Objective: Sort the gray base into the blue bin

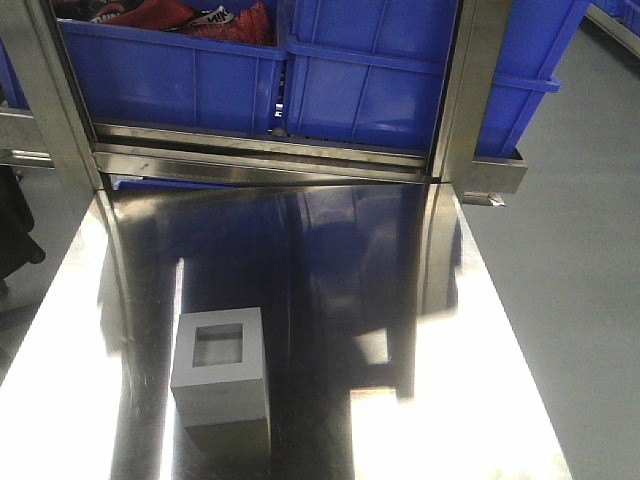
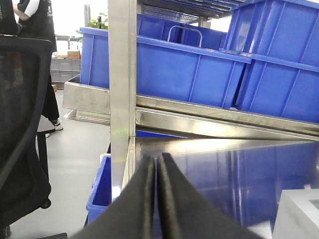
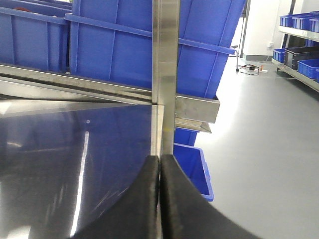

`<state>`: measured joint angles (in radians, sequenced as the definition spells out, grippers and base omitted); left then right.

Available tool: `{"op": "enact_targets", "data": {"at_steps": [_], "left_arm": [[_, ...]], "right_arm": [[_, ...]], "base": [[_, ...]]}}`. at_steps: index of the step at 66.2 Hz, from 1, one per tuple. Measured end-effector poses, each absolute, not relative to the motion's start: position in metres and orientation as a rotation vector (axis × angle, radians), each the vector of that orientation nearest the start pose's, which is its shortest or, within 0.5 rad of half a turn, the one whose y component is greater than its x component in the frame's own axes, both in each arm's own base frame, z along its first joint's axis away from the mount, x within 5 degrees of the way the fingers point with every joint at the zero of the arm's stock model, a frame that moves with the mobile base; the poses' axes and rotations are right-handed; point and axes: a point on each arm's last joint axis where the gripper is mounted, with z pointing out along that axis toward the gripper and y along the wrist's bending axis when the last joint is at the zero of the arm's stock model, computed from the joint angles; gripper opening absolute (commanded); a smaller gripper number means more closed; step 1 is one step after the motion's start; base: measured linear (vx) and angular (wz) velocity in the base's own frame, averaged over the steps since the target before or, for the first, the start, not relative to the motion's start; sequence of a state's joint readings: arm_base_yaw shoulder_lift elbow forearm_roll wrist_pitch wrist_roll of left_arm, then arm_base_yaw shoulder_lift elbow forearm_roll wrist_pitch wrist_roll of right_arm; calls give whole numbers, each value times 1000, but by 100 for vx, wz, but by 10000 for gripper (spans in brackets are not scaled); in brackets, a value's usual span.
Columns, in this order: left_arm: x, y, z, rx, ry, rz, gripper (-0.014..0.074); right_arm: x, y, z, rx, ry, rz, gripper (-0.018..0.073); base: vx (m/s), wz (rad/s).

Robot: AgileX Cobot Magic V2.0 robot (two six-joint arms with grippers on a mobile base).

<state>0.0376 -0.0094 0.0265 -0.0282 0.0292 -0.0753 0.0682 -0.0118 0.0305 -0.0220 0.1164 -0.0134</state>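
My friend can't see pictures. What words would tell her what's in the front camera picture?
A gray base sits on the near left part of a shiny steel table, its square recess facing up. Behind the table, blue bins stand side by side on a metal rack; the left one holds something red.

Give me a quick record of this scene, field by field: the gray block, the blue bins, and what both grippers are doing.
block: matte gray cube-shaped block, recessed face up, on the shiny steel table, near side, left of centre
bins: bright-blue plastic tubs on the steel rack behind the table; the left one holds red items
left gripper: shut, empty; block's corner shows at the lower right of its view
right gripper: shut, empty
status: block not yet grasped or binned
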Motion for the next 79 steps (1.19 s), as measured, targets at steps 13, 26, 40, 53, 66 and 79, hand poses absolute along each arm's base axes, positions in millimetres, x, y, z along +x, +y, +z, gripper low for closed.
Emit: {"op": "enact_targets", "data": {"at_steps": [13,26,40,53,66,79], "left_arm": [[57,2,202,-107,1526,-53,-6],[57,2,202,-107,1526,-53,-6],[57,2,202,-107,1526,-53,-6],[57,2,202,-107,1526,-53,-6],[57,2,202,-107,1526,-53,-6],[57,2,204,-106,1507,-53,-6]], "right_arm": [[57,4,193,-82,1617,23,-9],[57,4,193,-82,1617,23,-9],[57,4,193,-82,1617,23,-9],[57,4,193,-82,1617,23,-9],[57,4,193,-82,1617,23,-9],[57,4,193,-82,1617,23,-9]], "base": [[0,0],[0,0],[0,0],[0,0],[0,0],[0,0]]}}
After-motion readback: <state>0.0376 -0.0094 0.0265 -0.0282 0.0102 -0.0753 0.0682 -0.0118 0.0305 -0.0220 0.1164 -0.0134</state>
